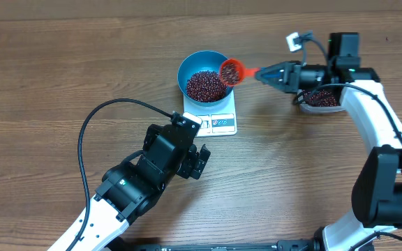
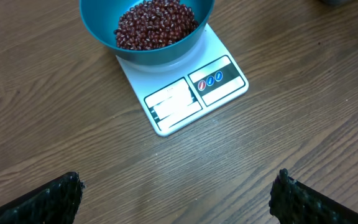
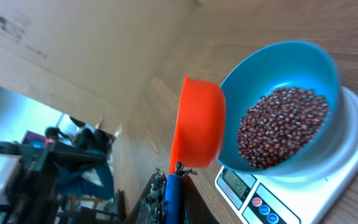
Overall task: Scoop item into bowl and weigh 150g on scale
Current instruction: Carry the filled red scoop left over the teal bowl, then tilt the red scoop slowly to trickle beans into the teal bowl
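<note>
At the blue bowl's point(image 1: 187, 66) rim, above its beans point(image 1: 205, 85), the right gripper point(image 1: 262, 72) pinches an orange scoop point(image 1: 232, 71) (tilted, loaded); the left gripper point(image 1: 191, 143) gapes wide nearby.

Bare wood of the table point(image 1: 40, 63) filled the upper left and left of the frame, giving wide passage. At upper centre the blue bowl point(image 1: 202, 75) on the scale point(image 1: 223, 124) blocked the way. An orange scoop point(image 1: 232, 71) hung over the bowl's right rim, gripped by the right gripper point(image 1: 262, 72), which reached in from the right. What looked like a tub point(image 1: 319, 99) sat under that arm. The left gripper point(image 2: 178, 190), jaws wide, stood just below the scale. A black cable point(image 1: 82, 136) looped at lower left. Lower centre-right was open wood.
</note>
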You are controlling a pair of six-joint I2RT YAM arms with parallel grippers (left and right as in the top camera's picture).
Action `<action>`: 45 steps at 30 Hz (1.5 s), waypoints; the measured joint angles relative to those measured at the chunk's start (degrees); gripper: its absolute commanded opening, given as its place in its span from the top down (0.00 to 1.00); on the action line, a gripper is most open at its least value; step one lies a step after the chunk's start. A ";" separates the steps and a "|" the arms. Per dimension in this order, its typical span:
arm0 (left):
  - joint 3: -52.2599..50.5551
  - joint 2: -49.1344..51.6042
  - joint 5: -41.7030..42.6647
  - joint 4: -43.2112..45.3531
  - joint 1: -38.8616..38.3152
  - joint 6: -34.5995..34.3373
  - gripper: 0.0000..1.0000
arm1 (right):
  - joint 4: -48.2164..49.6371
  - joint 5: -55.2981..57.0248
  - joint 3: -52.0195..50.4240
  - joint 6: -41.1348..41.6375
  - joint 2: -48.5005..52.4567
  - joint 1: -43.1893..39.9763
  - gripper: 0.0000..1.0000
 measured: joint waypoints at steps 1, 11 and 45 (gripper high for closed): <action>0.00 0.00 0.00 0.00 0.00 0.00 0.00 | 0.24 0.74 0.00 0.17 0.00 0.83 0.95; 0.00 0.00 0.00 0.00 0.00 0.00 0.01 | 4.66 10.19 0.00 0.50 0.00 7.43 0.96; 0.00 0.00 0.00 0.00 0.00 0.00 0.01 | 9.14 25.68 0.00 -17.68 0.00 9.33 0.96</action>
